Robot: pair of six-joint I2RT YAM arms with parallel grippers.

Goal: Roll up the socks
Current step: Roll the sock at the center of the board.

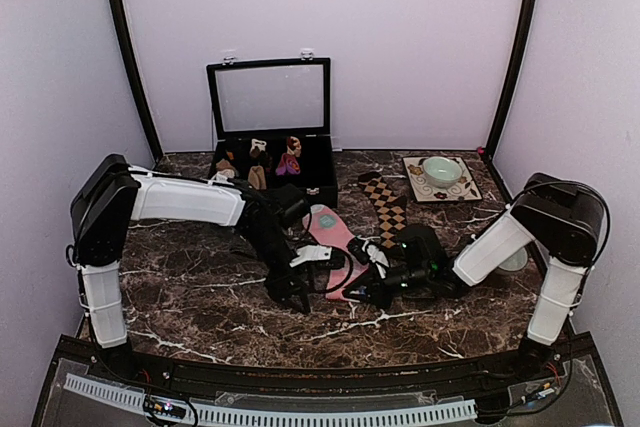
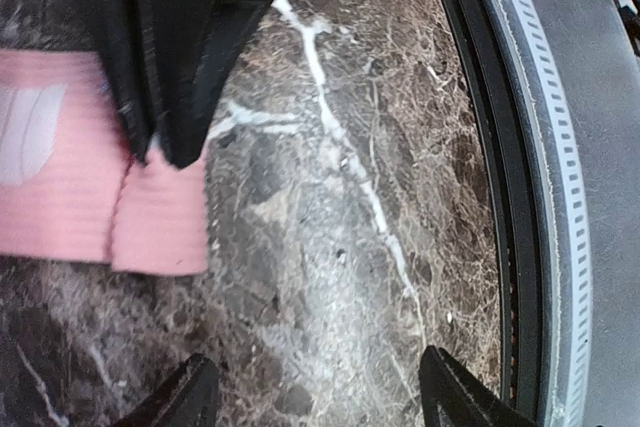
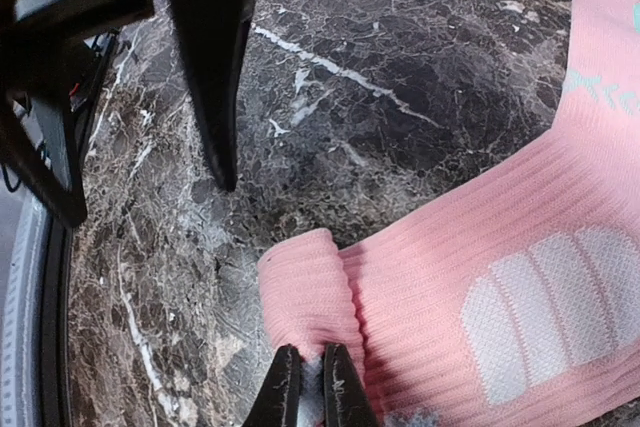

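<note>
The pink sock (image 1: 331,232) lies flat mid-table, its mint-green part at the far end and its cuff toward the near edge. My right gripper (image 1: 362,290) is shut on the cuff end, which is folded over in a first small turn (image 3: 305,297), with its fingertips (image 3: 286,387) pinching the fold. My left gripper (image 1: 296,290) is open and empty just left of the cuff. Its fingers (image 2: 192,399) are spread over bare marble, with the pink sock (image 2: 80,187) beside them. The dark brown sock with tan diamond checks (image 1: 385,203) lies flat to the right of the pink one.
A black box (image 1: 318,169) with its lid up holds small sock bundles at the back. A patterned mat with a green bowl (image 1: 441,169) sits at the back right. The table's front edge and rail (image 2: 560,197) lie close to my left gripper.
</note>
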